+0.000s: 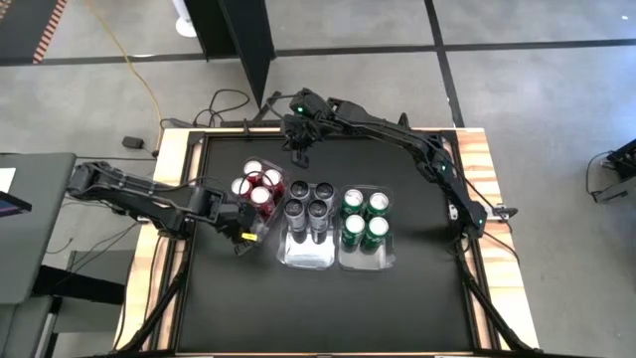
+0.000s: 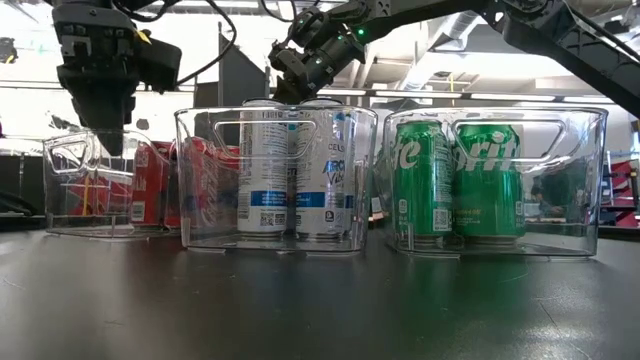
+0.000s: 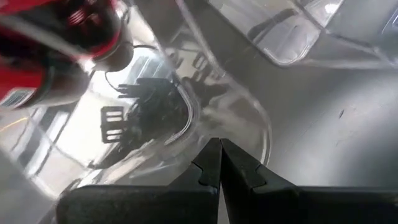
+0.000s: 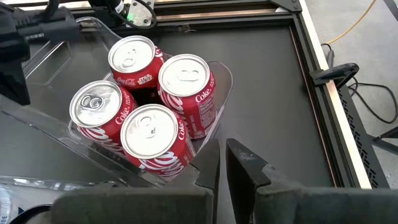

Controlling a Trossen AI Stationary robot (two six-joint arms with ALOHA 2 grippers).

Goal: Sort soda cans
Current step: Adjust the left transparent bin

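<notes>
- Four red cans (image 1: pixel 258 185), smooth cylinders with silvery tops, stand bunched in the clear plastic bin (image 1: pixel 250 221) left of the middle bin (image 1: pixel 307 254).
- Four silver-grey cans (image 1: pixel 309 200) fill the middle bin itself.
- Four green cans (image 1: pixel 364 218) stand in the bin (image 1: pixel 366 261) just right of the middle bin.
- The left gripper (image 1: pixel 242 237) sits at the red cans' bin, near its rounded corner, fingers pressed together and holding nothing.
- The right gripper (image 1: pixel 298 154) hovers behind the middle bin over the dark matte counter (image 1: pixel 417 288), fingers a narrow gap apart and empty.

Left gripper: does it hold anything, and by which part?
Left gripper is shut at the clear bin of red cans; whether it pinches the wall cannot be told.
</notes>
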